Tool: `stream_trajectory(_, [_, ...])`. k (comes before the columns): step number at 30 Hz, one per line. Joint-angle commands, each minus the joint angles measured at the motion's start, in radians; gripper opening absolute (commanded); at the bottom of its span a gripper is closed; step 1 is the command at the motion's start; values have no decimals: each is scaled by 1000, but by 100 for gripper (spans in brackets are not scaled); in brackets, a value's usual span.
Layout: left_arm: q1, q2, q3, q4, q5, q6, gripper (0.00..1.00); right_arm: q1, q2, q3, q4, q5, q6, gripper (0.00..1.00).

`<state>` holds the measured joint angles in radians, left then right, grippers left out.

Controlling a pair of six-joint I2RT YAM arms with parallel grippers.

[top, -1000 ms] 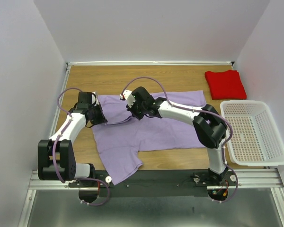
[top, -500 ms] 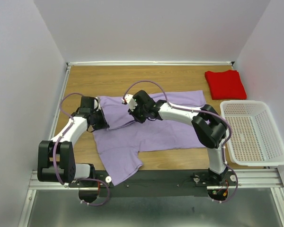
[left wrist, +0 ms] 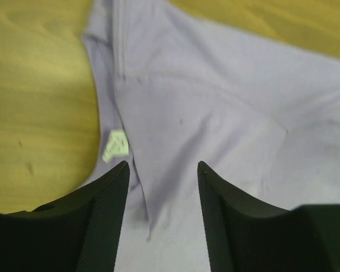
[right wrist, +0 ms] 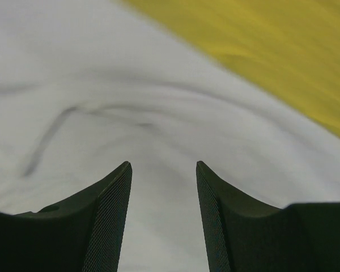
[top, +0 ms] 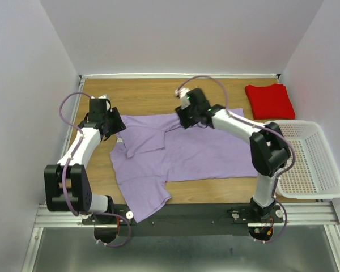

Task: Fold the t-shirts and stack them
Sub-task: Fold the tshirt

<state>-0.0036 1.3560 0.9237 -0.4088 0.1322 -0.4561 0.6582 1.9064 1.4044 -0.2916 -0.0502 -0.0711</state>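
The lavender t-shirt (top: 198, 156) lay spread on the table (top: 141, 93), a far-left flap turned in; the red t-shirt (top: 270, 101) sat folded at the far-right corner. The left end effector (left wrist: 161, 170) and right end effector (right wrist: 163, 167) hovered over the lavender cloth, jaws apart, empty; folding seemed barely begun, so next came fresh grips on an edge.

The setting is recognised as a robotics lab test cell. A wooden tabletop (top: 147, 93) is boxed in by plain white panels (top: 22, 85) at the left, top and right of the frame. A left arm (top: 82, 148) and a right arm (top: 238, 123) are bolted to an aluminium rail (top: 311, 214) along the bottom edge, with purple cables (top: 61, 110) left exposed.
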Motion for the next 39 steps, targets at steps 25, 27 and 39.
stream_trajectory(25, [149, 669, 425, 113, -105, 51, 27, -603, 218, 27, -34, 95, 422, 54])
stream_trajectory(27, [148, 692, 464, 104, -103, 50, 27, -609, 241, 48, -35, 95, 422, 54])
stream_trajectory(39, [146, 548, 483, 94, -85, 17, 52, -624, 192, 110, -44, 26, 383, 55])
